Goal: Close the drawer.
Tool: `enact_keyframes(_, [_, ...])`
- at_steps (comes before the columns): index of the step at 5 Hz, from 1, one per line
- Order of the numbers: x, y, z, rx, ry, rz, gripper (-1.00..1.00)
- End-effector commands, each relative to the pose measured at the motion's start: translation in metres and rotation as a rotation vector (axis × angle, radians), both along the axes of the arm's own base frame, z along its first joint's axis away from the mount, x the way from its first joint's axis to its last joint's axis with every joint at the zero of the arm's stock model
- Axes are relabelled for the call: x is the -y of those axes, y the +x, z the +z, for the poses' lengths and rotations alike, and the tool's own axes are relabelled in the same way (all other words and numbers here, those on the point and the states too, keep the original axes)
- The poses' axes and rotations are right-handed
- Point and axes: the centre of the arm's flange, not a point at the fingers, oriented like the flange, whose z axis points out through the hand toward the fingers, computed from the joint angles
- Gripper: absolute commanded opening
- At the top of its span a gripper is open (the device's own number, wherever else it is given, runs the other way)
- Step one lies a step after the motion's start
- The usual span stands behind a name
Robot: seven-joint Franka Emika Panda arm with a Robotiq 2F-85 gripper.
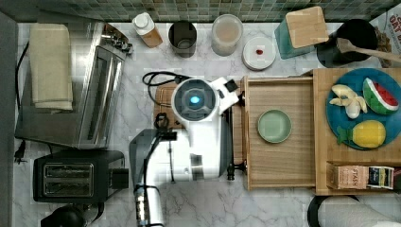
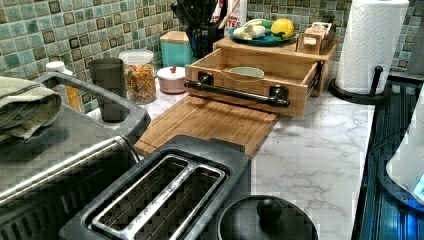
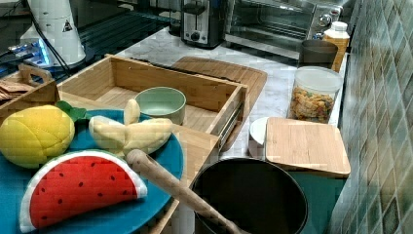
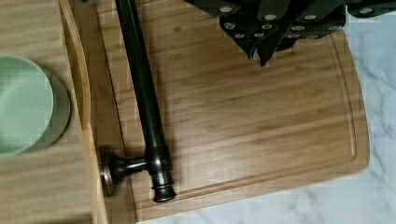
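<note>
The drawer point(image 1: 283, 161) of light wood stands pulled well out of the cabinet toward the top view's left, with a pale green bowl point(image 1: 274, 126) inside it. Its long black bar handle point(image 2: 235, 93) crosses the front panel above the grooved cutting board point(image 2: 210, 122). My arm's white wrist point(image 1: 195, 100) hangs over that board, just to the top view's left of the drawer front. In the wrist view my gripper point(image 4: 259, 53) is shut and empty above the board point(image 4: 257, 130), apart from the handle point(image 4: 142, 93). The drawer point(image 4: 46, 186) and bowl point(image 4: 23, 105) lie beyond the handle.
The cabinet top carries a blue plate point(image 1: 364, 109) of toy fruit and a tea box point(image 1: 361, 176). A toaster point(image 1: 71, 176) and toaster oven point(image 1: 94, 85) stand at the top view's left. Jars and a cup point(image 1: 182, 39) line the tiled wall. A paper towel roll point(image 2: 370, 45) stands beside the cabinet.
</note>
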Motion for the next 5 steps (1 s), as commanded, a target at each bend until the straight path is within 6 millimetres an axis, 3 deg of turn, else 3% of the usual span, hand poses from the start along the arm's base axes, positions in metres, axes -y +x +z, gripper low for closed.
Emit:
enact_keyframes(1, [-0.050,-0.004,-0.067,-0.008,-0.146,0.147,-1.00])
enact_keyframes(3, [-0.033,-0.008,-0.119,0.000,-0.125,0.110,-1.00])
enact_keyframes(5, [-0.009,-0.004,-0.126,-0.001,-0.129,0.108,-1.00])
